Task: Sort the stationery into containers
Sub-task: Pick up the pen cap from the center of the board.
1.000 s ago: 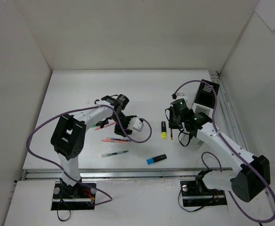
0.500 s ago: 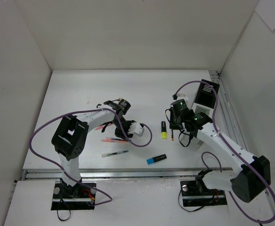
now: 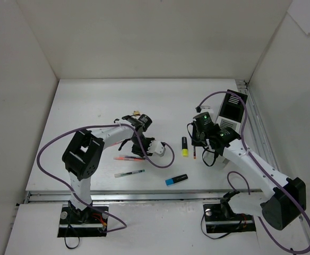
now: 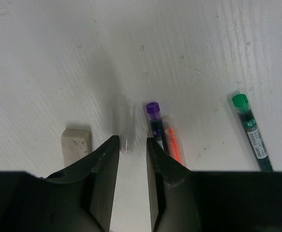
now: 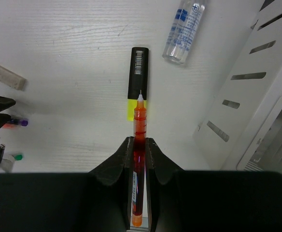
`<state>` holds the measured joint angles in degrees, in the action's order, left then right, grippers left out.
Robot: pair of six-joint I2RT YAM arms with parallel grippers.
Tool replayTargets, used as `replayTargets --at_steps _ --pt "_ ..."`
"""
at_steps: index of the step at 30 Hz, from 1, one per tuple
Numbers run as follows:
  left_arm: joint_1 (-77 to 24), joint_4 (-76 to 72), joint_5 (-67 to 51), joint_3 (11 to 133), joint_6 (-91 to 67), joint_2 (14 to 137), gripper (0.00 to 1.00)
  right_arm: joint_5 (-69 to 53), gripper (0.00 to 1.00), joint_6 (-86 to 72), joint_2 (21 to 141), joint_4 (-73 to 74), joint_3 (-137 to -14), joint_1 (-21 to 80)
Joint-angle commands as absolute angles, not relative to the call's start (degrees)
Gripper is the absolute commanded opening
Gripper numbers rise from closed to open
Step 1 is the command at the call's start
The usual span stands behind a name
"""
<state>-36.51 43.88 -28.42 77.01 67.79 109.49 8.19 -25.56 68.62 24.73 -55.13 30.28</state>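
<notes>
- Grip: right gripper (image 5: 139, 145) pressed shut on orange pen (image 5: 139, 123), clamped along the barrel, white tip pointing away from the wrist.
- Beyond that tip: yellow highlighter (image 5: 138, 72), flat on table (image 5: 59, 38), black body roughly in line with the pen; contact between the two cannot be told from the wrist view.
- Farther out: glue bottle (image 5: 184, 31), lying on its side near the slotted white wall of organizer (image 5: 247, 96).
- Left gripper (image 4: 130, 145): low over the table, jaws narrowly apart, clamped on nothing.
- Near end of clear tube (image 4: 125, 123) sits at the gap between the tips, flat on the table, with a sliver of space on either side.
- Beside the tube: purple-capped pen (image 4: 155, 121) and second orange pen (image 4: 172, 140), side by side and touching, the purple one passing under one fingertip.
- Well apart from those: green-capped pen (image 4: 249, 130), on the same side.
- Speckled eraser (image 4: 76, 145): just outside the opposite finger, flat on the table.
- Blue highlighter (image 3: 176, 180): alone near the front edge, between the two arms.
</notes>
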Motion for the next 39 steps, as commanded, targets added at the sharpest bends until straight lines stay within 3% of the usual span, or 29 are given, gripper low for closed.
replayTargets --at_steps 1,15,39 --pt "-37.2 43.0 -26.7 77.3 66.4 109.3 0.24 10.1 0.0 -26.6 67.1 24.6 -56.3 30.0" --pt "-37.7 41.9 -24.7 78.1 65.0 110.7 0.24 10.6 0.01 -27.6 68.0 25.2 -57.5 29.9" --pt "-40.5 43.0 -24.3 77.7 65.7 110.9 0.37 10.8 0.02 -26.7 66.0 26.0 -57.0 30.0"
